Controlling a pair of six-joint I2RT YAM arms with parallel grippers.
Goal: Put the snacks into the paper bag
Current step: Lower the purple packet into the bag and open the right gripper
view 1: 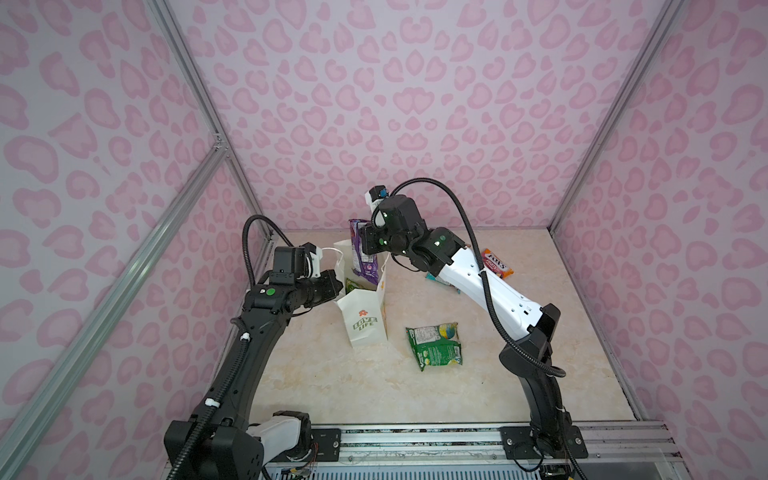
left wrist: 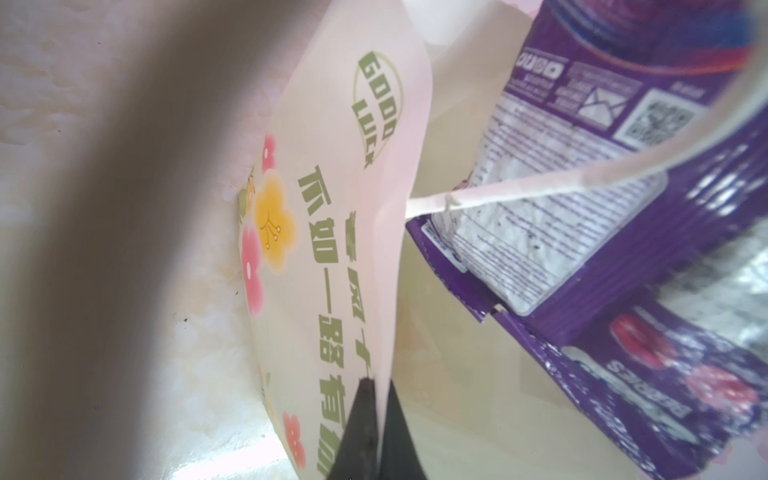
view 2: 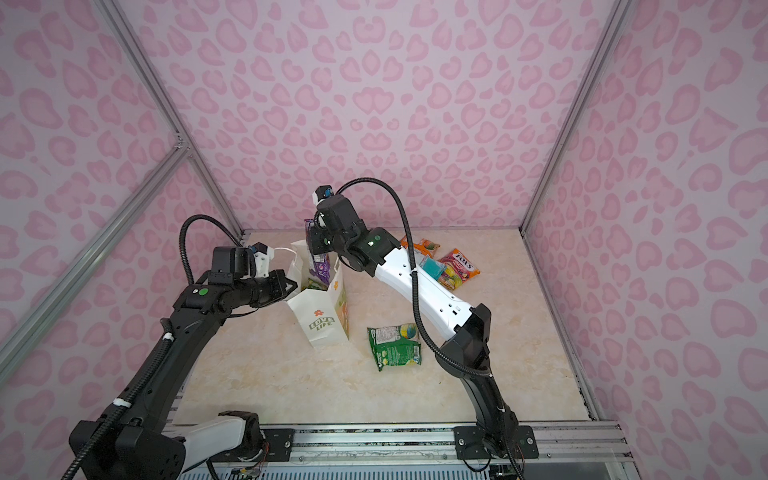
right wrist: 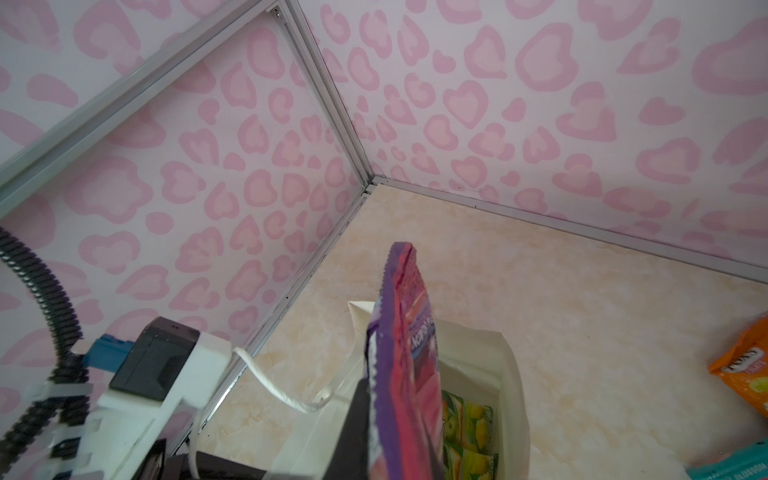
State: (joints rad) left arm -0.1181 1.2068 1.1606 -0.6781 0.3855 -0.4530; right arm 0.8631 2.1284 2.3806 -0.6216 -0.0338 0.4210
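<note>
The white paper bag (view 1: 365,328) (view 2: 320,320) stands upright left of centre, mouth open. My left gripper (view 1: 338,286) (view 2: 293,286) (left wrist: 380,386) is shut on the bag's side wall (left wrist: 332,166) at the rim. My right gripper (view 1: 365,244) (view 2: 316,243) (right wrist: 395,399) is shut on a purple snack packet (view 1: 360,253) (left wrist: 602,208) (right wrist: 407,332) that hangs upright, its lower end inside the bag's mouth. A green packet (right wrist: 465,424) lies inside the bag. On the table lie a green packet (view 1: 434,345) (view 2: 395,345), a pink-red one (view 2: 459,264), an orange one (view 2: 422,247) and a teal one (view 2: 432,266).
Pink patterned walls with aluminium posts (view 1: 199,95) close in the back and both sides. A metal rail (view 1: 415,440) carries both arm bases along the front edge. The bag's white cord handle (left wrist: 519,189) loops beside the left wrist camera (right wrist: 166,365).
</note>
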